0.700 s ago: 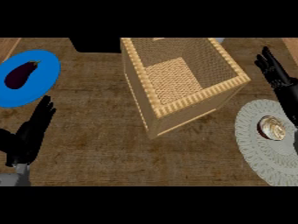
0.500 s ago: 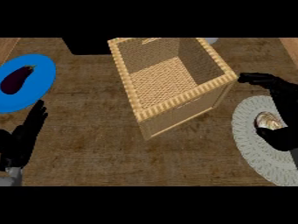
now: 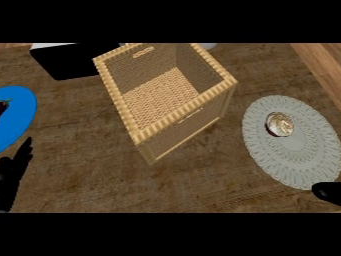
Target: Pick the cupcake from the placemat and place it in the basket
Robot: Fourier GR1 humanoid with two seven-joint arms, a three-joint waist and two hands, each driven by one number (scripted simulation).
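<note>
Right hand (image 3: 337,193) mostly cut off at right edge; fingers unseen.

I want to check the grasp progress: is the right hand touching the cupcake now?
Apart. The head view shows the right hand at the lower right corner, beyond the placemat's near edge, while the cupcake sits alone on it.

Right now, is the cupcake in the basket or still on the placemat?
On the placemat: the cupcake sits on it, right of the basket, untouched.
</note>
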